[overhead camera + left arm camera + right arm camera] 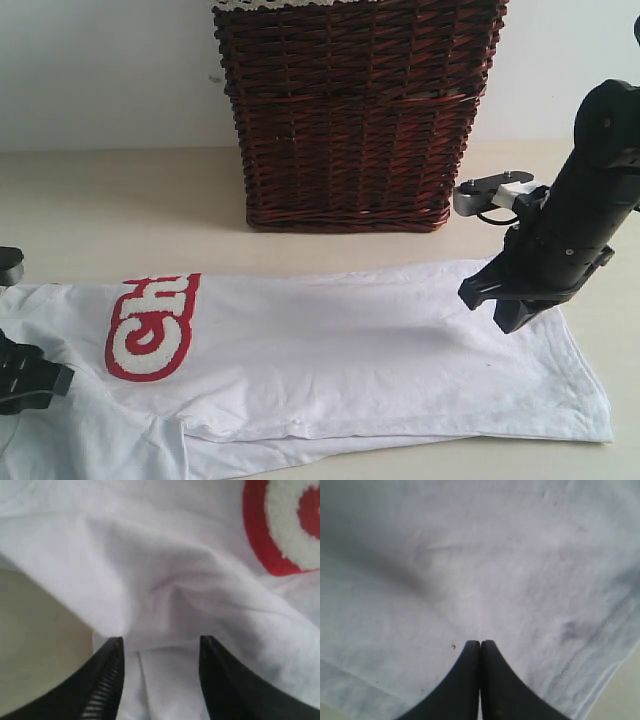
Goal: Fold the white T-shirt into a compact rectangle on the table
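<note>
- Seemingly half-folded, the white T-shirt (350, 350) lies stretched lengthwise across the pale surface (120, 210), in front of a dark wicker basket (355, 120) and apart from it.
- Red-outlined lettering (150, 325) sits near the shirt's left end (only its first letters show).
- Left gripper (161, 640): jaws stand partly apart over rumpled cloth at that left end; whether they touch the cloth cannot be told.
- Right gripper (480, 645): jaws pressed together, tip at the fabric near the shirt's right end, close to the stitched hem; no cloth is pinched.
</note>
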Controlling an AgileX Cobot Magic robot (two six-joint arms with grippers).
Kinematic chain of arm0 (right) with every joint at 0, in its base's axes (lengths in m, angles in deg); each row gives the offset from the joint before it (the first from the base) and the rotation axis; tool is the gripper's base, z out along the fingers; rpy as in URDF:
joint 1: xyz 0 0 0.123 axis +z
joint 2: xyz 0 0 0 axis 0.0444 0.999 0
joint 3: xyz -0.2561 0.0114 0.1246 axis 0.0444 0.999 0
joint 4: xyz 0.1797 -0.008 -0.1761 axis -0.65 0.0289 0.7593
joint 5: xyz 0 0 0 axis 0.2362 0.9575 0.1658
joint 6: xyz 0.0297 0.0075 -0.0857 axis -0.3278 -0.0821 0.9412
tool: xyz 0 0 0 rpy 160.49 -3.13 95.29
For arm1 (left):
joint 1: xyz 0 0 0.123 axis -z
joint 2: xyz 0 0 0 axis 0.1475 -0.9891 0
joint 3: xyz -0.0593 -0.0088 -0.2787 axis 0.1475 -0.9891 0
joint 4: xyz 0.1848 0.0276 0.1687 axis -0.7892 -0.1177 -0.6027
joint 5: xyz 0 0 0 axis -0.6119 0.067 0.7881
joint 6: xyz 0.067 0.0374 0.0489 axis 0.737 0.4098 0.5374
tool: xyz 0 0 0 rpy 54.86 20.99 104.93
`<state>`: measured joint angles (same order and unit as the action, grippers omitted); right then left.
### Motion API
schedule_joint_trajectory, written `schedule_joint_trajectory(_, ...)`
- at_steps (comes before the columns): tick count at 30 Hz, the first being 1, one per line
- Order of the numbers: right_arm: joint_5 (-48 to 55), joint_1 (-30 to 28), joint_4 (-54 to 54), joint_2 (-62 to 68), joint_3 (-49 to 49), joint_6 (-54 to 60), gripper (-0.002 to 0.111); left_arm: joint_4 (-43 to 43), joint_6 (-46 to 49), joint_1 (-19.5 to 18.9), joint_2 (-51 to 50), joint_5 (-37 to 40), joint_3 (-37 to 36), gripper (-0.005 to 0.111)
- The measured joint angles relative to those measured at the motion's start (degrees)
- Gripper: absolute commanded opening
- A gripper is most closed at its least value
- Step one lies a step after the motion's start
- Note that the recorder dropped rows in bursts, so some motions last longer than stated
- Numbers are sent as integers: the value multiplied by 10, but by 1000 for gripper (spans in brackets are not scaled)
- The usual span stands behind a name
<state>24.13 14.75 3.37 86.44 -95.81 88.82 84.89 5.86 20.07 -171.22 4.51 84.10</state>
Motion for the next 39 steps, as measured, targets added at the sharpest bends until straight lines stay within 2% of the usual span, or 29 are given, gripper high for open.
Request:
schedule_joint_trajectory(5, -2, 0, -1, 0, 0, 0, 0, -2, -1, -11, -46, -69, 0, 47)
schedule_joint_trajectory(10, -11, 0, -1, 0, 0, 0, 0, -2, -16, -28, -47, -93, 0, 47)
schedule_joint_trajectory(16, -13, 0, -1, 0, 0, 0, 0, -2, -16, -29, -8, -84, 3, 47)
schedule_joint_trajectory(25, -11, 0, -1, 0, 0, 0, 0, -2, -16, -30, -29, -97, -9, 47)
schedule_joint_trajectory(34, -11, 0, -1, 0, 0, 0, 0, -2, -43, -74, -5, -87, -9, 47)
schedule_joint_trajectory(39, -11, 0, -1, 0, 0, 0, 0, 9, -43, -53, 17, -46, -9, 46)
